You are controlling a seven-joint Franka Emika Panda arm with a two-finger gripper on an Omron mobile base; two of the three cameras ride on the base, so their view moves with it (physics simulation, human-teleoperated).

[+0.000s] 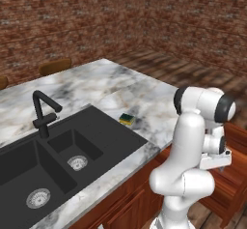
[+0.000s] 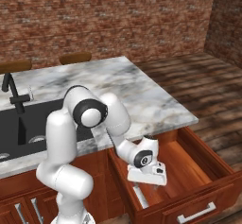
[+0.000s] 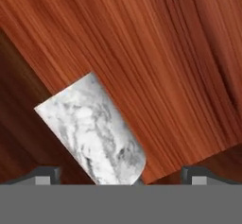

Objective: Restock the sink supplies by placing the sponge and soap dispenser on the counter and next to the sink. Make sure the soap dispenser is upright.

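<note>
The sponge (image 1: pixel 127 119), green over yellow, lies flat on the marble counter (image 1: pixel 120 85) just right of the black sink (image 1: pixel 58 160). The soap dispenser (image 3: pixel 92 128), a pale marbled cylinder, lies on its side on the wooden floor of an open drawer (image 2: pixel 189 171); a pale sliver of the soap dispenser (image 2: pixel 140 195) peeks out under the hand. My gripper (image 3: pixel 123 176) hangs open right above it, one dark fingertip (image 3: pixel 47 175) on each side, not touching. The gripper (image 2: pixel 144 183) is down inside the drawer, below the counter's edge.
A black angular faucet (image 1: pixel 43 112) stands behind the sink. The drawer's front panel with its metal handle (image 2: pixel 196 213) sticks out toward the base. Two wooden stool backs (image 2: pixel 74 57) rise beyond the counter. A brick wall lies behind.
</note>
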